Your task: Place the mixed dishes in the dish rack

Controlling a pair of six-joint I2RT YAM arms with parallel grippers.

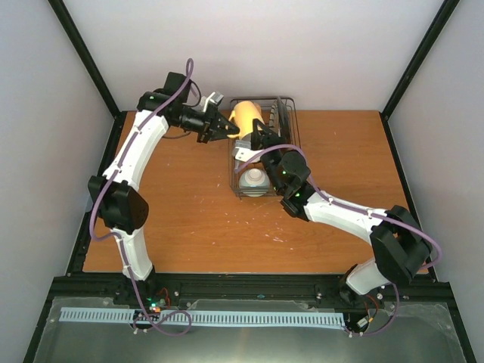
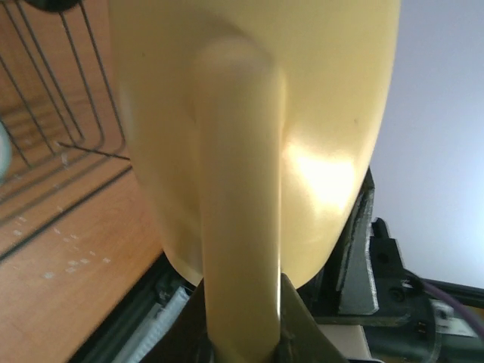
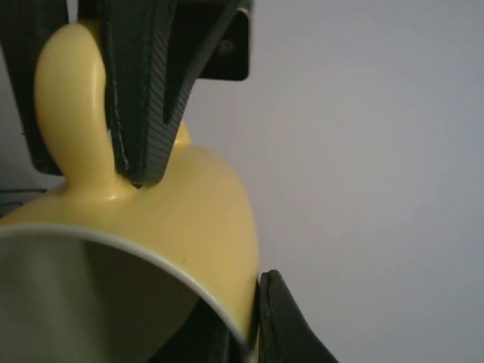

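Top external view: the wire dish rack (image 1: 293, 133) sits at the far edge of the table (image 1: 189, 215), about midway along it. The cream-yellow mug (image 1: 246, 117) is up at the rack's far left corner, over the wires. I can't tell if it touches them. Both arms meet right there.

The left tool (image 1: 223, 127) comes in from the left and is pinching the mug's handle (image 2: 242, 189). In the left wrist view the handle runs straight down between its 2 fingers, and the right wrist view shows those dark ribbed fingers (image 3: 144, 91) clamped on either side of the loop.

The right tool (image 1: 257, 140) reaches in from the near side of the mug. Its wrist view looks into the mug's open mouth, with 1 finger (image 3: 281, 325) outside the wall and the other just inside the rim, so it straddles the wall. Both look snug against it, but I honestly can't tell if it's squeezing.

A small pale bowl (image 1: 255, 181) sits in the rack's near end.
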